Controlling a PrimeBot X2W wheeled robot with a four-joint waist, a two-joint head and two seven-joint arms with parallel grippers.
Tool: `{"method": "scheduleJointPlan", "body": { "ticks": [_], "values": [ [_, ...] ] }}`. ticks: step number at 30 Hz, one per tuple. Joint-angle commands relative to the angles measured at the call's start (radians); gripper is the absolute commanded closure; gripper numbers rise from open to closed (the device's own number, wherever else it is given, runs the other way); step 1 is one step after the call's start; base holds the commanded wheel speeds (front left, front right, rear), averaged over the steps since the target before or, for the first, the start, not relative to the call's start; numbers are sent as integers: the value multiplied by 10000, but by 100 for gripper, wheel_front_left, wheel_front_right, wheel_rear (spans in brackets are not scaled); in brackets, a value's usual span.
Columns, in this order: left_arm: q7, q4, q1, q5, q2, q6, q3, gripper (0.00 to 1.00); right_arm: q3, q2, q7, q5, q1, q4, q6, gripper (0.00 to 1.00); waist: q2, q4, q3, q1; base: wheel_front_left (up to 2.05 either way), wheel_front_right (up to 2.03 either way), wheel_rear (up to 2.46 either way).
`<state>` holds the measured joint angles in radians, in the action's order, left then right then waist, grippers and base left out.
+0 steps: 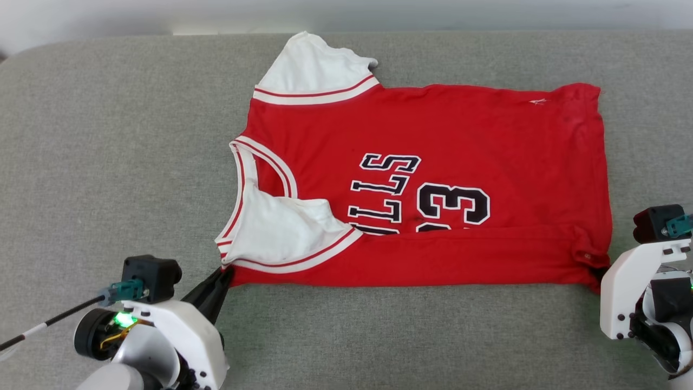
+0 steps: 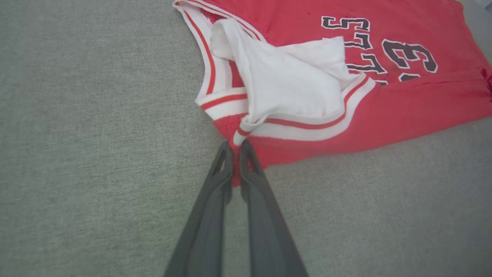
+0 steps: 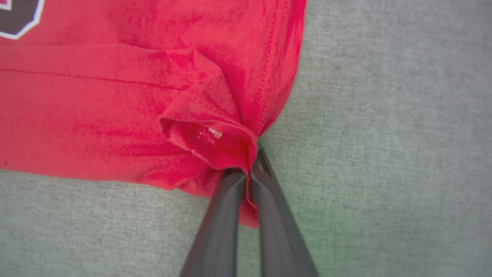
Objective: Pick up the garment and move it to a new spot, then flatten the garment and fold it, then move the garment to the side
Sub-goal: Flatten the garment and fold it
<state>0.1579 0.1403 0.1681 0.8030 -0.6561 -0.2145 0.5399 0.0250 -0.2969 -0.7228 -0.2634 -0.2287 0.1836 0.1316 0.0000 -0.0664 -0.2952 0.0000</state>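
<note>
**Both hands grip the near edge of the jersey**

Head view: the red jersey (image 1: 433,135) lies spread on the grey fabric surface (image 1: 108,162), collar to the left and hem to the right. Its near long edge is folded over the lettering (part of the "23" is covered). The left hand (image 1: 224,273) touches the near left corner. The right hand (image 1: 597,273) is at the near right corner.

Left wrist view: the left hand (image 2: 235,148) is closed narrow, pinching the red corner just under the white sleeve (image 2: 292,84), which lies folded across the chest.

Right wrist view: the right hand (image 3: 251,161) is closed on the bunched hem corner of the jersey (image 3: 96,96).
</note>
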Motion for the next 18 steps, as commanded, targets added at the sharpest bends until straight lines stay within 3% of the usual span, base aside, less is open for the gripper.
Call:
{"method": "scheduleJointPlan", "body": {
  "ticks": [1, 9, 18],
  "values": [
    [44, -50, -139, -74, -118, 7, 15, 100, -51, 84, -112, 1, 273, 405, -16, 100, 0, 72, 134, 0, 0, 0, 0],
    [275, -113, -998, 31, -552, -163, 194, 100, 202, -242, -110, -411, 605, -483, -16, 100, 0, 393, 898, 0, 0, 0, 0],
    [477, 217, -2151, 227, -865, -287, 514, 100, 730, -473, -1117, -1034, 2299, -2058, -17, 100, 0, 564, 1246, 0, 0, 0, 0]
  ]
}}
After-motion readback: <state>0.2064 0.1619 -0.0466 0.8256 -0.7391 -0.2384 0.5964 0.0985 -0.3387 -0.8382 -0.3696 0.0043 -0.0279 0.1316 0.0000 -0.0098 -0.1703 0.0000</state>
